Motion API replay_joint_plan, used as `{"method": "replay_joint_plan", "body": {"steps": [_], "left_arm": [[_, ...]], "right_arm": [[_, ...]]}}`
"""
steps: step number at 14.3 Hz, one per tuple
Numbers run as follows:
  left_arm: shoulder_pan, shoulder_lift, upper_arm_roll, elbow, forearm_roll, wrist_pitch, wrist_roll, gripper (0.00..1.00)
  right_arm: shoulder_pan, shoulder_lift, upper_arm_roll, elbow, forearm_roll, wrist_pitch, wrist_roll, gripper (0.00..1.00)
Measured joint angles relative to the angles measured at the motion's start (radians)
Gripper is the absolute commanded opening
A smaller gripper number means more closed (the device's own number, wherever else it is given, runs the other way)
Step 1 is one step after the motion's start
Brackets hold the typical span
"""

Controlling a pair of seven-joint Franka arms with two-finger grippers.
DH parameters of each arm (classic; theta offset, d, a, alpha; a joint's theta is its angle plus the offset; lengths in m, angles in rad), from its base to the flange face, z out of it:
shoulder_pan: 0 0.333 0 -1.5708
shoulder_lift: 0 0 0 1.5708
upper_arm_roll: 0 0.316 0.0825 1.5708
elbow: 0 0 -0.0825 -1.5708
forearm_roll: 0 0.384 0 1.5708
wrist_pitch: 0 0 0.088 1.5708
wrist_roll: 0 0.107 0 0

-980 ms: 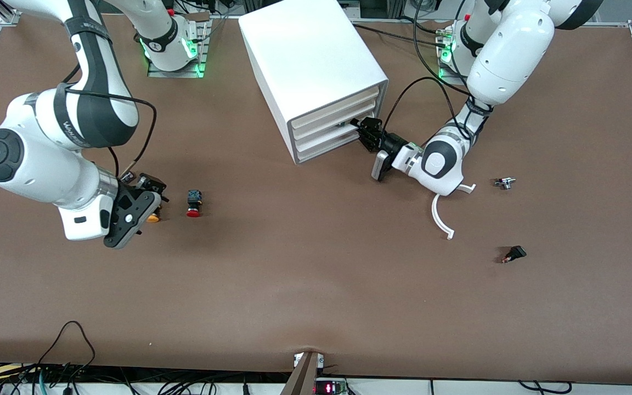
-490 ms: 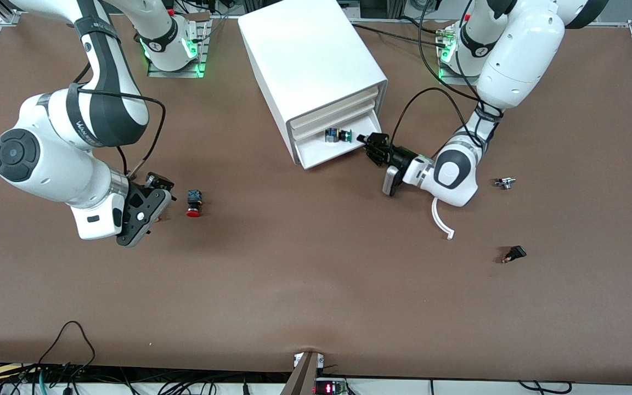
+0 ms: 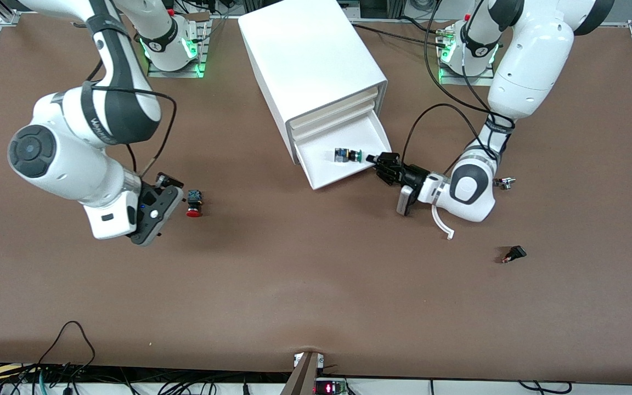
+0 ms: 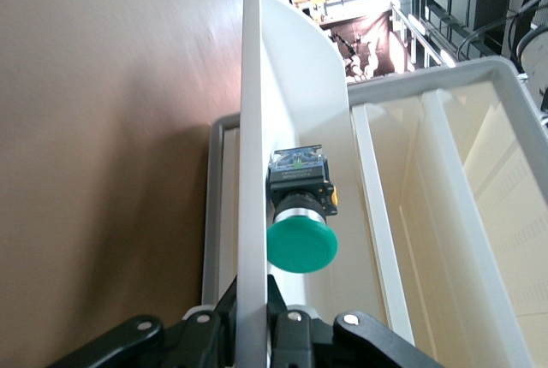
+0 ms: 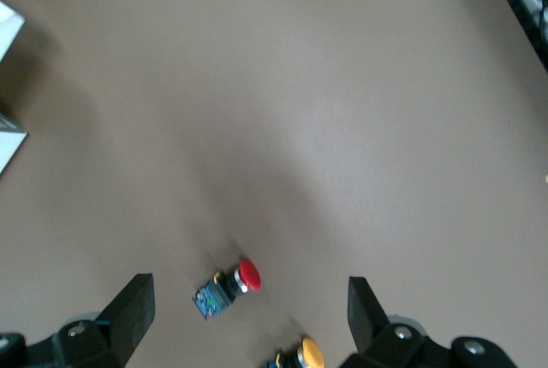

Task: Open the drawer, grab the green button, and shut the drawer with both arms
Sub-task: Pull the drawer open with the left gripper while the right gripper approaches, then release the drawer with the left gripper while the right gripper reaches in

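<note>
The white cabinet [image 3: 310, 60] stands at the table's back middle. Its lowest drawer [image 3: 327, 173] is pulled well out. The green-capped button [image 3: 347, 156] lies in it near the front wall, and shows in the left wrist view [image 4: 300, 214]. My left gripper [image 3: 377, 161] is shut on the drawer's front wall [image 4: 253, 214], one finger on each side. My right gripper [image 3: 158, 204] is open and empty, above the table toward the right arm's end, its fingers [image 5: 128, 308] wide apart over the red-capped and yellow-capped buttons.
A red-capped button [image 3: 193, 202] lies on the table beside my right gripper, also in the right wrist view [image 5: 227, 284], with a yellow-capped one [image 5: 300, 355] next to it. A white curved piece [image 3: 441, 222], a small metal part [image 3: 504, 182] and a black part [image 3: 514, 254] lie toward the left arm's end.
My left gripper has pulled the lowest drawer out toward the front camera, uncovering the green button. My right arm has drifted toward the cabinet, now covering the yellow button in the front view.
</note>
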Motion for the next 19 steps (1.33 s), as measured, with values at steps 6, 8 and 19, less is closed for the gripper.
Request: {"method": "replay_joint_plan", "body": {"steps": [6,8,19], "left_arm": [[0.015,0.014,0.002,0.034,0.000,0.024,-0.006,1.00],[0.015,0.014,0.002,0.039,0.000,0.024,-0.006,1.00],[0.073,-0.140,0.001,0.178,0.368,-0.001,-0.294,1.00]], "right_arm": [[0.137,0.072,0.001,0.091,0.000,0.034,0.002,1.00],[0.163,0.092,0.001,0.124,0.000,0.039,0.002,1.00],[0.276,0.215,-0.002,0.211,-0.001,0.117,0.000,1.00]]}}
